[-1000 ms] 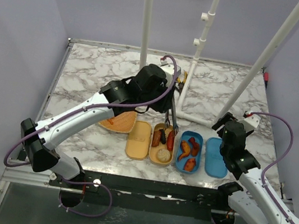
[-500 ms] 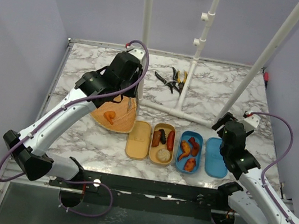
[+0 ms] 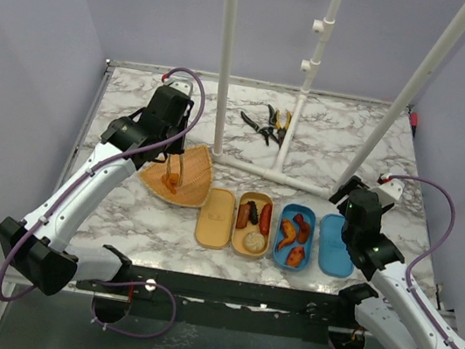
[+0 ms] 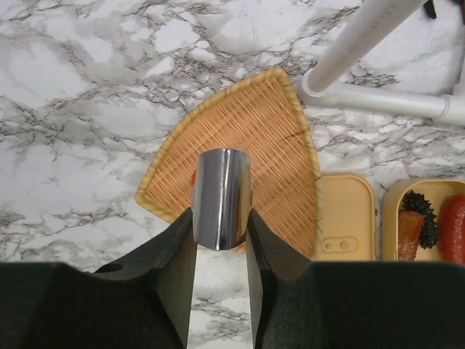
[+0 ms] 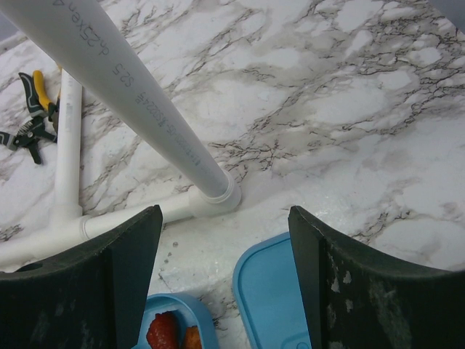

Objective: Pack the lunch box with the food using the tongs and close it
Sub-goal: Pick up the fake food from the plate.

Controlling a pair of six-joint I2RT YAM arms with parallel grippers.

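Observation:
My left gripper (image 3: 170,140) (image 4: 220,218) is shut on the bent end of the grey metal tongs (image 4: 221,195). The tongs' arms (image 3: 172,168) hang down over a wicker tray (image 3: 189,178) (image 4: 270,145), with their tips by an orange food piece (image 3: 171,185). The tan lunch box (image 3: 253,223) (image 4: 429,195) holds a dark piece (image 4: 412,222), red sausages (image 4: 455,227) and a beige ball (image 3: 254,242). Its lid (image 3: 215,218) (image 4: 343,218) lies open beside it. A blue lunch box (image 3: 295,236) (image 5: 171,320) holds orange and red pieces. My right gripper (image 3: 359,203) (image 5: 224,218) hangs open above the blue lid (image 3: 336,244) (image 5: 280,291).
White PVC frame pipes (image 3: 283,147) (image 5: 131,87) stand at the table's middle and back, with a foot piece (image 5: 214,200) near the blue box. Black-and-yellow pliers (image 3: 267,125) (image 5: 29,116) lie behind the frame. Purple walls close in both sides.
My left arm has swung left with the tongs, from above the tan lunch box to over the wicker tray. The right arm has not moved.

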